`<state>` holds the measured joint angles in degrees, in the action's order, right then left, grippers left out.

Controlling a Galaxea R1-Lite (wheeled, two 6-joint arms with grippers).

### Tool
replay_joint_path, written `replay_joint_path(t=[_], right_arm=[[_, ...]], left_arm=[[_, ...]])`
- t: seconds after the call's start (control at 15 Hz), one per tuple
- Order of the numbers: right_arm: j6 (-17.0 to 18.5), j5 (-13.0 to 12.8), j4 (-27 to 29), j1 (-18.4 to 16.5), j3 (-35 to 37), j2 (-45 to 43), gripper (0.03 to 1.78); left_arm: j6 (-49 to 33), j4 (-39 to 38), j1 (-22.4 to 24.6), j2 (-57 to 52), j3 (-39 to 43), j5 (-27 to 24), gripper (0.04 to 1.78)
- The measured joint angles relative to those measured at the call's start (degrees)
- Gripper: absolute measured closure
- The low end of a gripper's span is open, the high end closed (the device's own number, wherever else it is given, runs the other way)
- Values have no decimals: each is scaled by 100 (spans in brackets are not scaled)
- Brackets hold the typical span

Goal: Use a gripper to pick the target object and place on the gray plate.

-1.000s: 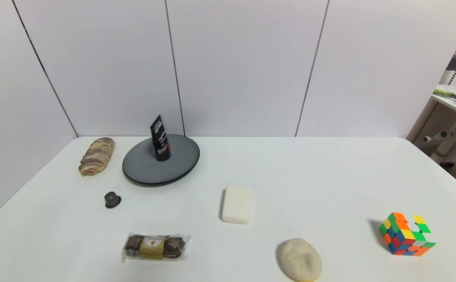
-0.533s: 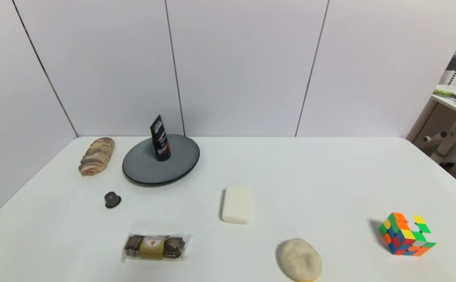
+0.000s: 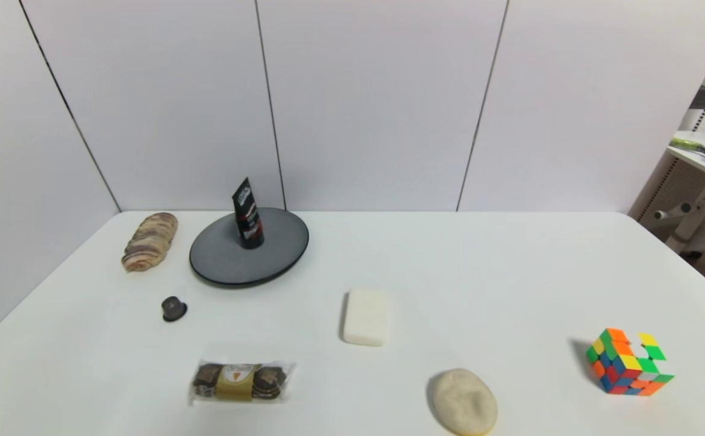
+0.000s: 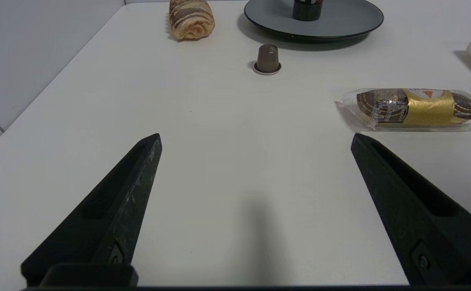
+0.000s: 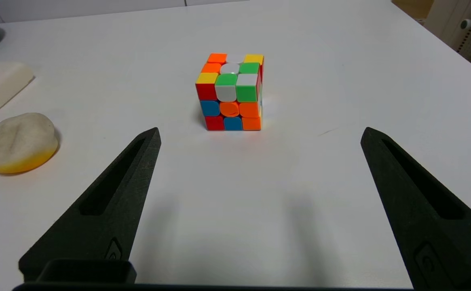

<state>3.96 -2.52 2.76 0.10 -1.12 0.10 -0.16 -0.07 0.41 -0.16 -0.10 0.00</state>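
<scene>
I see the black squeeze tube (image 3: 247, 213) standing cap-down on the gray plate (image 3: 225, 263), upper left of my head view. My left gripper (image 4: 255, 139) hangs spread wide over bare white table (image 3: 449, 272); my right gripper (image 5: 259, 135) is likewise agape facing the puzzle cube (image 5: 231, 92).

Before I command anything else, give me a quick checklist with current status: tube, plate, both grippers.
1. Tube on the plate: ok, standing on its cap, upright.
2. Tube free of any gripper: ok, nothing touches it.
3. Left gripper open and empty: ok, low over bare table near the snack pack.
4. Right gripper open and empty: ok, facing the cube, apart from it.
5. Capsule off the plate: ok, on the table beside it.
6. Tube steady: ok.
</scene>
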Motion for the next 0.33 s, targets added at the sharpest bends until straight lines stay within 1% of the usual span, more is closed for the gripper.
replay_joint_path(t=[0.33], right_arm=[[13, 5, -12, 0, 5, 0, 10]], left_arm=[[0, 0, 0, 0, 0, 0, 13]])
